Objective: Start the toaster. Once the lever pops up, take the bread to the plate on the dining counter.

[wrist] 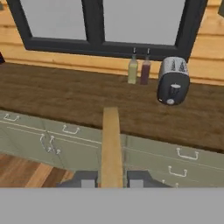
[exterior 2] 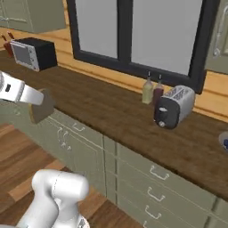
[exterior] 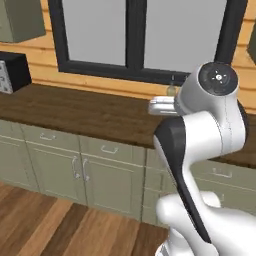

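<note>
Edge-on, tan bread (wrist: 111, 146) shows darker crust.

Toaster (exterior 2: 174, 107) on worktop (exterior 2: 111, 111), below window (exterior 2: 142, 31), end face toward the cabinets. Two bottles (exterior 2: 152, 90) just left of toaster, side by side against the wall. Microwave (exterior 2: 33, 53) at far left end of worktop, well apart from toaster. Drawers and cabinet doors (exterior 2: 80, 142) under worktop. Bread (exterior 2: 41, 106) in gripper (wrist: 112, 177), out in front of the cabinets, left of toaster, edge-on between the fingers.
</note>
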